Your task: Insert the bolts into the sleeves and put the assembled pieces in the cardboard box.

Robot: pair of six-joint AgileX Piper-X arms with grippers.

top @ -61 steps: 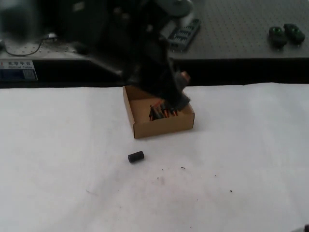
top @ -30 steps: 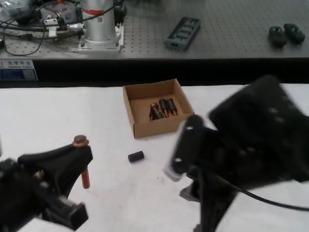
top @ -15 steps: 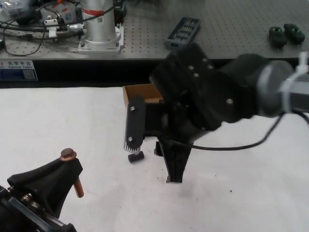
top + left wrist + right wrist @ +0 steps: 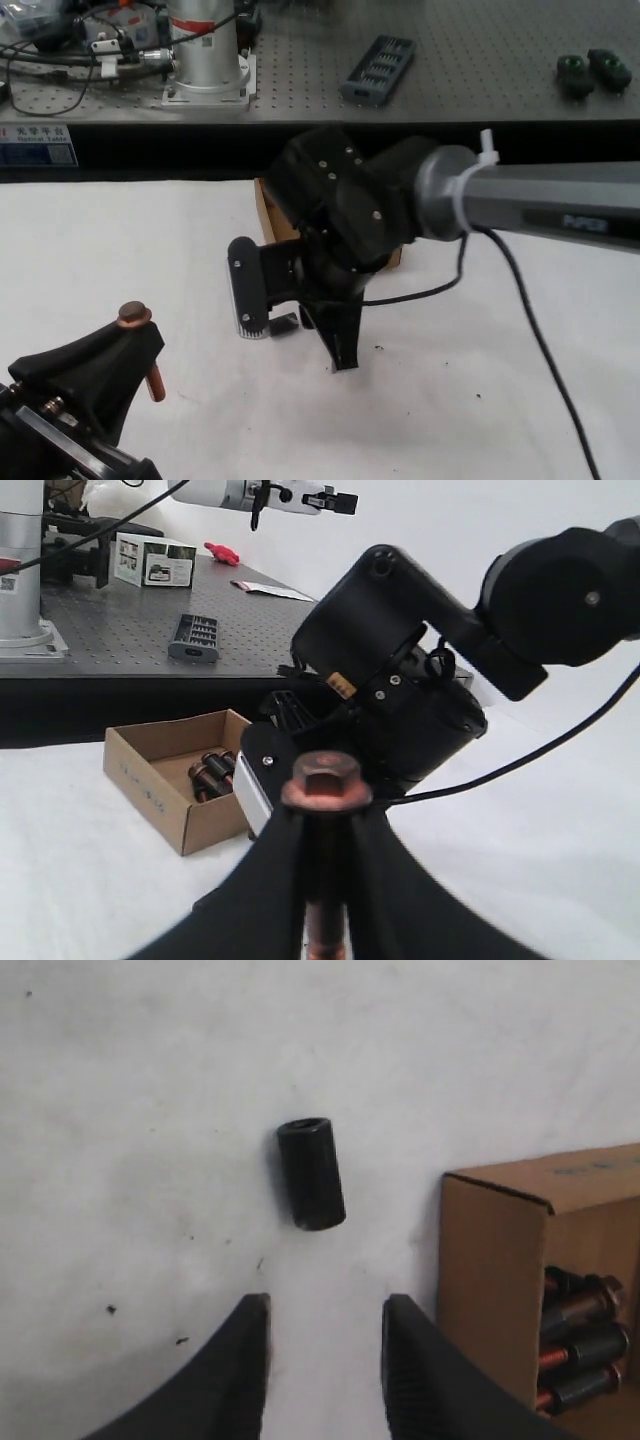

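One black sleeve (image 4: 311,1174) is lying on its side on the white sheet (image 4: 120,1080), near the cardboard box (image 4: 490,1260) but not touching it. The right gripper (image 4: 325,1325) is hovering over the sleeve with its fingers spread apart and nothing between them. In the right wrist view the sleeve is sitting just beyond the fingertips, roughly in line with the gap. Several assembled pieces (image 4: 580,1355), dark sleeves with copper-coloured bolts in them, are lying side by side inside the box. The left gripper (image 4: 325,830) is pinching a copper-coloured bolt (image 4: 325,780) by its shank. It is holding the bolt roughly upright with the flanged hexagonal head uppermost, above the sheet and well apart from the sleeve. Behind the sheet, a dark perforated table (image 4: 480,70) is carrying a silver post (image 4: 205,50) and a small grey rack (image 4: 378,68).
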